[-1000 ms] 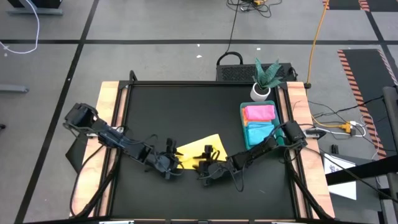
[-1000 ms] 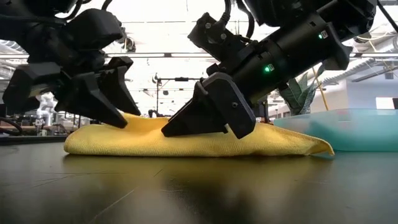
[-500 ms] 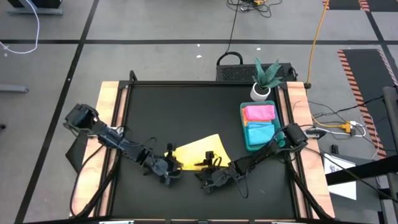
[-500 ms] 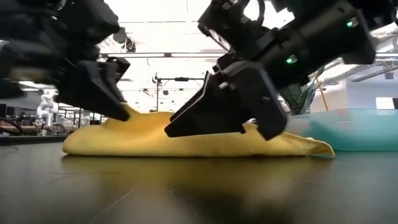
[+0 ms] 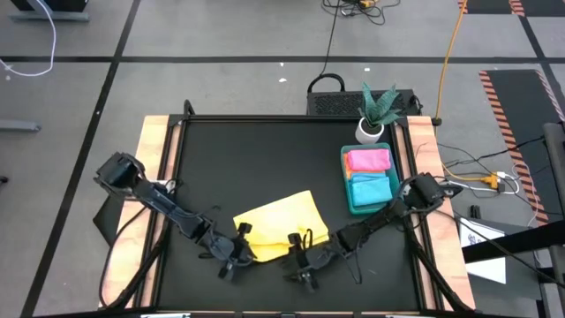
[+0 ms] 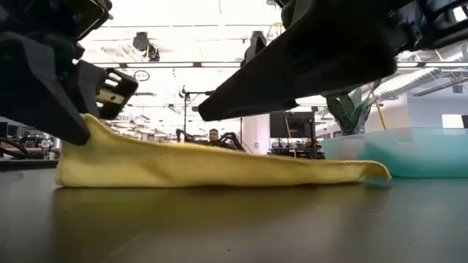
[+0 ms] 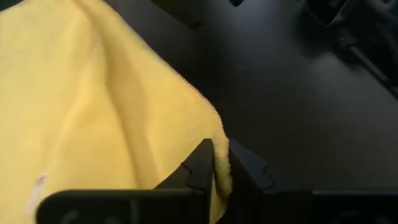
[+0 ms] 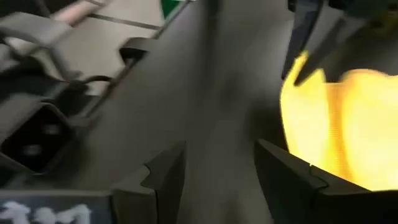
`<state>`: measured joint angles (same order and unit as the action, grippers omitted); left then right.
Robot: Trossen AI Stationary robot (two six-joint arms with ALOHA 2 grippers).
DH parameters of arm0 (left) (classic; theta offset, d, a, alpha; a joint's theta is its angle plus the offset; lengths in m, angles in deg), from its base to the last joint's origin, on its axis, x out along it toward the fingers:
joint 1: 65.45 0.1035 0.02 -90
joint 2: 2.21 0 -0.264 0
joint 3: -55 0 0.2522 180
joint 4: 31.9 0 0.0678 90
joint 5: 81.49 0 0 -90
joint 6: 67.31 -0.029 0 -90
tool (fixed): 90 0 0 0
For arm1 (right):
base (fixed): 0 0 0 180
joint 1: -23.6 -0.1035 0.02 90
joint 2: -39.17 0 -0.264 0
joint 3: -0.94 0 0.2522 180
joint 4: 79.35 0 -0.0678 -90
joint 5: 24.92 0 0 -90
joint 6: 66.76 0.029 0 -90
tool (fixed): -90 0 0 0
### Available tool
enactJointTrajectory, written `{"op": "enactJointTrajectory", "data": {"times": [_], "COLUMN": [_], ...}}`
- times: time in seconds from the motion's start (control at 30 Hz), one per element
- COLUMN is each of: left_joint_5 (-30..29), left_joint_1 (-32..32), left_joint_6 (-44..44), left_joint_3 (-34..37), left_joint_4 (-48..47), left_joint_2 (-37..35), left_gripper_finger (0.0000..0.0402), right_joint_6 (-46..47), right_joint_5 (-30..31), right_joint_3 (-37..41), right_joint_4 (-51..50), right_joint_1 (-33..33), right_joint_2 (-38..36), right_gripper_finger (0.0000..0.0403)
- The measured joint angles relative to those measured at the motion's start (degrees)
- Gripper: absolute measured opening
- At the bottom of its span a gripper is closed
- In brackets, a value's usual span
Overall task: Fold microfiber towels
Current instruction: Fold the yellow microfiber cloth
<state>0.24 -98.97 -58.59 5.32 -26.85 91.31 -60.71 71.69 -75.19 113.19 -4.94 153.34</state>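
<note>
A yellow towel (image 5: 280, 226) lies spread on the black table (image 5: 256, 159), near its front edge. The left gripper (image 5: 231, 261) is at the towel's front left corner, and the right gripper (image 5: 302, 267) at its front right corner. A green tray (image 5: 347, 187) at the right holds a pink towel (image 5: 368, 159) and a light blue towel (image 5: 371, 187). A potted plant (image 5: 374, 117) stands behind the tray.

In the low view both arms are cut off by the top edge. The left hand (image 7: 221, 171) hides the pinched corner of the yellow towel (image 7: 93, 106). The right wrist view is blurred; its yellow shape cannot be made out clearly.
</note>
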Motion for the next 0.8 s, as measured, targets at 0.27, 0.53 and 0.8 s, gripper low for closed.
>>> {"op": "enactJointTrajectory", "data": {"times": [0.27, 0.53, 0.8], "left_joint_5": [10.23, 14.92, -7.91], "left_joint_1": [1.36, 3.27, 4.88], "left_joint_6": [5.94, 12.52, 23.12], "left_joint_3": [0.00, -0.02, -0.04], "left_joint_4": [8.26, 3.97, -27.37], "left_joint_2": [3.37, -0.77, -12.13], "left_gripper_finger": [0.0126, 0.0189, 0.0159], "right_joint_6": [0.21, 3.09, 8.86], "right_joint_5": [-2.10, 1.72, 11.17], "right_joint_3": [0.00, 0.00, 0.00], "right_joint_4": [0.40, -0.19, -5.40], "right_joint_1": [1.40, 4.14, 9.34], "right_joint_2": [0.00, 0.00, -1.47], "right_gripper_finger": [0.0180, 0.0180, 0.0161]}}
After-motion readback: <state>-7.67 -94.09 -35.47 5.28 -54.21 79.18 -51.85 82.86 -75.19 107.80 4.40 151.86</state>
